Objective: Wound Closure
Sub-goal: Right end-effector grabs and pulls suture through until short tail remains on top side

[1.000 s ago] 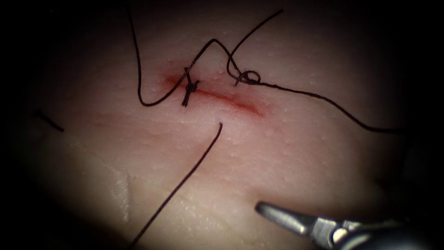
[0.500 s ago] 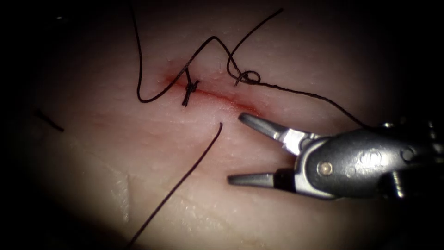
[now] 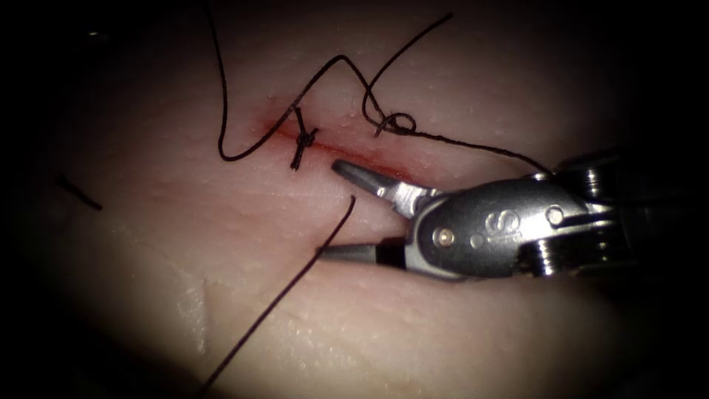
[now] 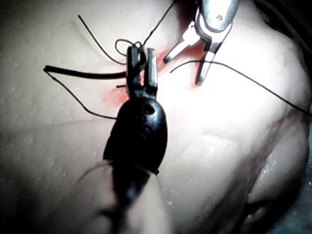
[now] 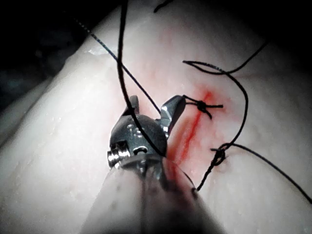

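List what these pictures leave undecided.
- The needle's place: in the endoscope view the thread runs off the picture's edges.
- What the left tool holds: in the left wrist view its dark tip overlaps thread strands.
- The cut's right end: in the endoscope view it is covered by the right tool, which is open and holds nothing.

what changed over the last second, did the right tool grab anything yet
The right tool came in from the lower right toward the cut and opened its jaws, which now straddle the loose thread end without gripping it. The knot, the other thread and the tissue stayed put.
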Controlling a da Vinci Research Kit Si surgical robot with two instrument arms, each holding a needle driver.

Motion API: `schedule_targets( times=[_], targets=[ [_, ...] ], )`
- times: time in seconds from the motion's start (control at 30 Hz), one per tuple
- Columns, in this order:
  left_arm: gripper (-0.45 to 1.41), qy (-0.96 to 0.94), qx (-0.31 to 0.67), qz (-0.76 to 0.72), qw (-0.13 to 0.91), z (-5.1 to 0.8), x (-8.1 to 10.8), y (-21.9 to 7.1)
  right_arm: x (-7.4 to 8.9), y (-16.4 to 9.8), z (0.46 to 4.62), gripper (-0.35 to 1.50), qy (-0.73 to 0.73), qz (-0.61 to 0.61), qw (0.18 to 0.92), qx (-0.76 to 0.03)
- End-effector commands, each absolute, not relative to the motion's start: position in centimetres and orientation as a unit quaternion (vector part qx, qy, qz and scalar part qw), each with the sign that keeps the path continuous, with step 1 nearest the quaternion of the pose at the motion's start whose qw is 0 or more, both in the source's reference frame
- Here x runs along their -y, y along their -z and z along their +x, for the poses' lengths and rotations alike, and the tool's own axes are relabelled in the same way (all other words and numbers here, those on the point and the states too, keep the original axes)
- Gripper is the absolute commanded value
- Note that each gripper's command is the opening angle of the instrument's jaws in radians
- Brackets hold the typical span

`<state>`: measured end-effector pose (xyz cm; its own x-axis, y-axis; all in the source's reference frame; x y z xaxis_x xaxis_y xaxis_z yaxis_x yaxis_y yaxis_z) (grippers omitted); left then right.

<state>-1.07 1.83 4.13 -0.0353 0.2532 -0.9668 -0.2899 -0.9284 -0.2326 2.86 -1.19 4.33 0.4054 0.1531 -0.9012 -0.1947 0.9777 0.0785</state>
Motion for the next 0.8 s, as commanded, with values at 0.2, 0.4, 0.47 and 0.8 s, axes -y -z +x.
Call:
schedule_targets(
  times=[0.2, 0.4, 0.47, 0.8],
  targets=[
    [-0.45, -0.718, -0.011, -0.669, 0.189, -1.13, -1.76, -4.18, 1.33, -4.34, 2.88, -0.35, -0.085, 0.0, 0.828, -0.554],
    [-0.45, -0.719, -0.01, -0.669, 0.188, -1.13, -1.77, -4.18, 1.55, -4.12, 2.94, -0.35, -0.075, 0.007, 0.822, -0.564],
    [-0.45, -0.719, -0.011, -0.669, 0.188, -1.13, -1.76, -4.18, 1.63, -4.03, 2.97, -0.35, -0.071, 0.01, 0.821, -0.566],
    [-0.45, -0.719, -0.011, -0.669, 0.188, -1.15, -1.77, -4.18, 2.09, -3.58, 3.02, -0.35, -0.047, 0.024, 0.814, -0.578]
  ],
)
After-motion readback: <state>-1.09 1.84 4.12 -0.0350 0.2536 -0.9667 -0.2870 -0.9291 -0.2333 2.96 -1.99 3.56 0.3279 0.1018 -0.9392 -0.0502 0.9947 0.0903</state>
